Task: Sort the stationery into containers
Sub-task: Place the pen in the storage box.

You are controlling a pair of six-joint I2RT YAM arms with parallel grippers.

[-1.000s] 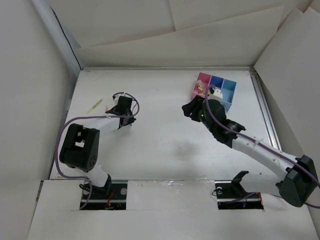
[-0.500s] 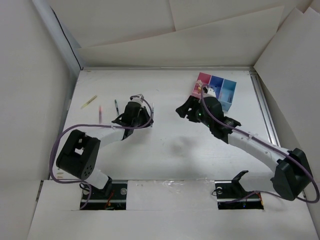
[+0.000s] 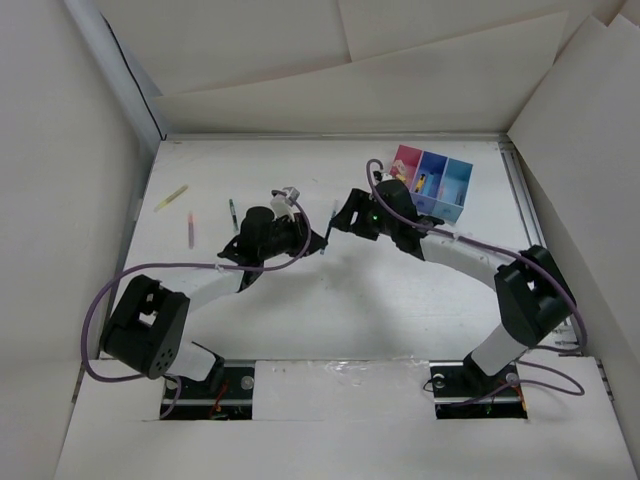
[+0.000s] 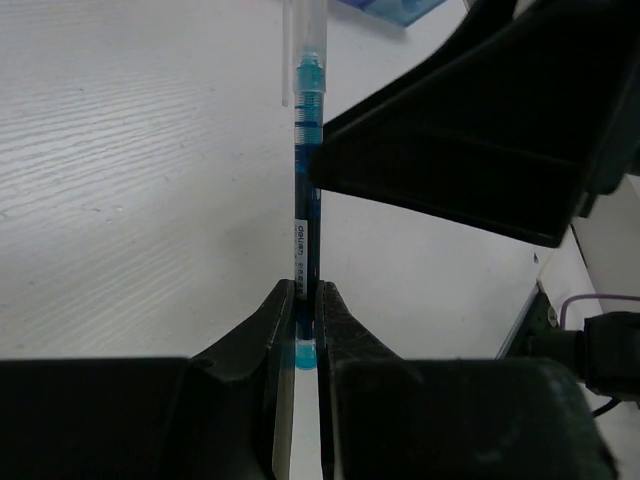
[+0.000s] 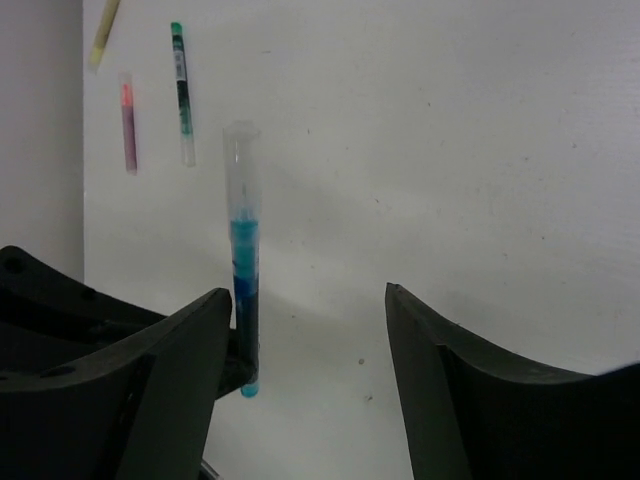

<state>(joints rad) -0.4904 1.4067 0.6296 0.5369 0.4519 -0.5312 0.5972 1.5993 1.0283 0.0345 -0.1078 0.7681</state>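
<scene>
L gripper (image 4: 303, 300) clenched on blue pen (image 4: 305, 190), mid-table. R gripper (image 5: 310, 310) released, jaws wide, pen beside one finger, not centred. Step: prob. handover. Next: R centres, closes; L lets go; then bins (image 3: 455, 192), far right.

Bright, flat and diffuse from overhead in all three views, without hard glare. From the top camera, whites of the table (image 3: 340, 320) close to washed out, with only faint, soft-edged shadows under the arms and a greyer tone on the left wall (image 3: 60, 200). From the left wrist, sharp on the blue pen (image 4: 305, 200) and the table grain around it, soft on the near black fingers (image 4: 250, 345) of the left gripper (image 4: 305, 300), with a dull sheen along their edges. From the right wrist, crisp on the blue pen and table, blurred on the dark fingers (image 5: 450, 400) of the right gripper (image 5: 308, 300), with a pale grey shadow low between them.
</scene>
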